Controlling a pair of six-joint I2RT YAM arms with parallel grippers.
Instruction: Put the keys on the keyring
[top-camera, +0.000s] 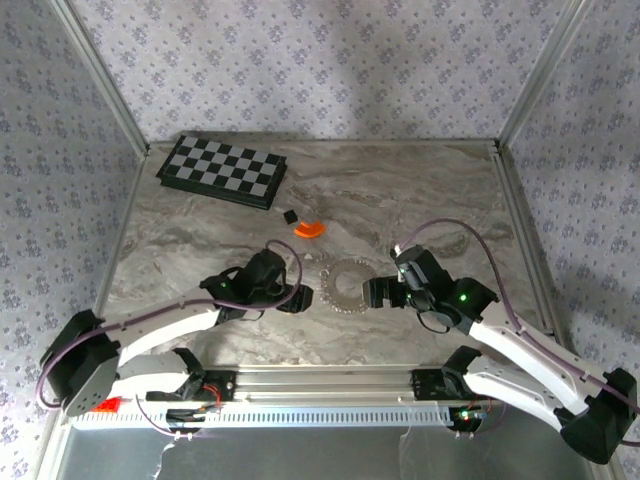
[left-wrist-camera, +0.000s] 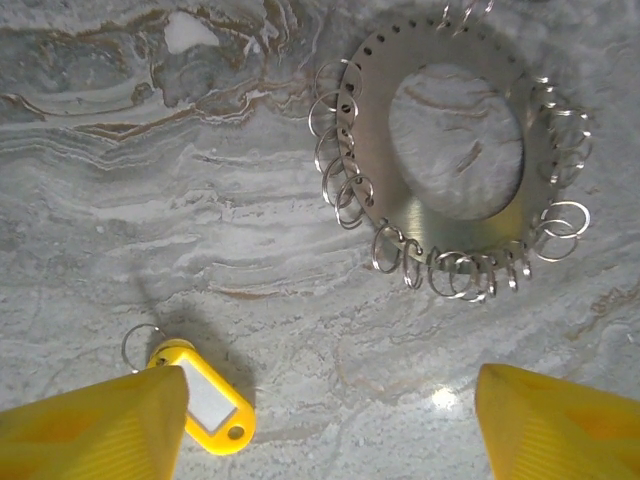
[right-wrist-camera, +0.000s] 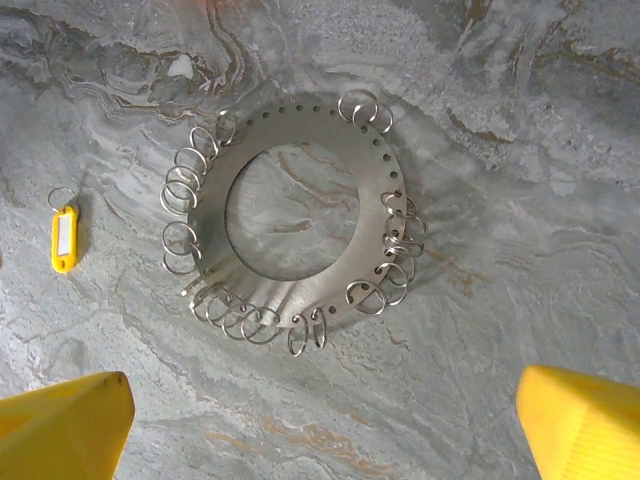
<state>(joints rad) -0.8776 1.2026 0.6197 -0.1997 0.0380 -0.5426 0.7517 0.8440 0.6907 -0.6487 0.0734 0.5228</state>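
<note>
The keyring (left-wrist-camera: 375, 170) is a flat silvery disc with a wide hole, fringed with many small split rings, lying on the marble table (top-camera: 200, 240). It sits between both grippers (top-camera: 347, 287). The keys, one small yellow tag (left-wrist-camera: 205, 395) with a white label and a thin ring, lie flat on the table. The tag is just at the inner edge of my left finger (left-wrist-camera: 110, 430), which covers part of it. My left gripper (left-wrist-camera: 335, 420) (top-camera: 290, 295) is open, with mostly bare table between its fingers. My right gripper (right-wrist-camera: 320, 420) (top-camera: 385, 292) hangs open just off the keyring's (right-wrist-camera: 300, 295) edge; the tag (right-wrist-camera: 63, 238) lies to the disc's left.
A black-and-grey checkered board (top-camera: 222, 170) lies at the back left. An orange cone-like disc (top-camera: 310, 229) and a small black cube (top-camera: 289, 215) sit behind the keyring. Metal frame posts and patterned walls bound the table on three sides.
</note>
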